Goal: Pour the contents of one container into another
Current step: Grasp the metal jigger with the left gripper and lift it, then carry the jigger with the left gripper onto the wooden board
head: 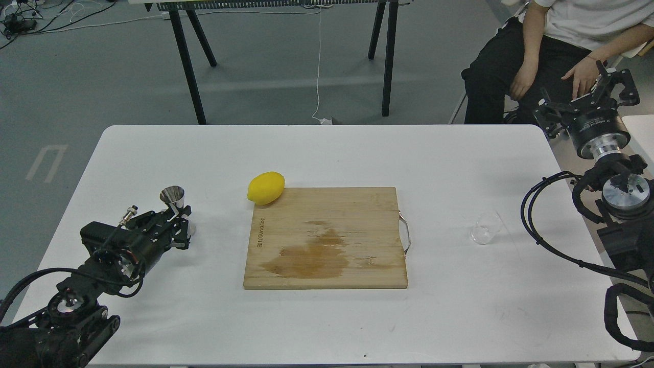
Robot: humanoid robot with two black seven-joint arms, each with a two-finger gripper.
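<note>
The steel jigger [172, 196] is held up off the table at the table's left, its upper cone showing. My left gripper [182, 225] holds it from the near left. Its fingers sit on either side of the jigger's lower half and hide it. The small clear glass cup [485, 228] stands alone on the right of the table, right of the board. My right gripper [587, 97] hangs beyond the table's far right corner, well away from the cup, with its fingers spread and nothing between them.
A wooden cutting board [327, 237] with a wet stain lies in the middle of the white table [357, 153]. A lemon [265, 187] rests at its far left corner. A seated person [552, 46] is close behind my right gripper.
</note>
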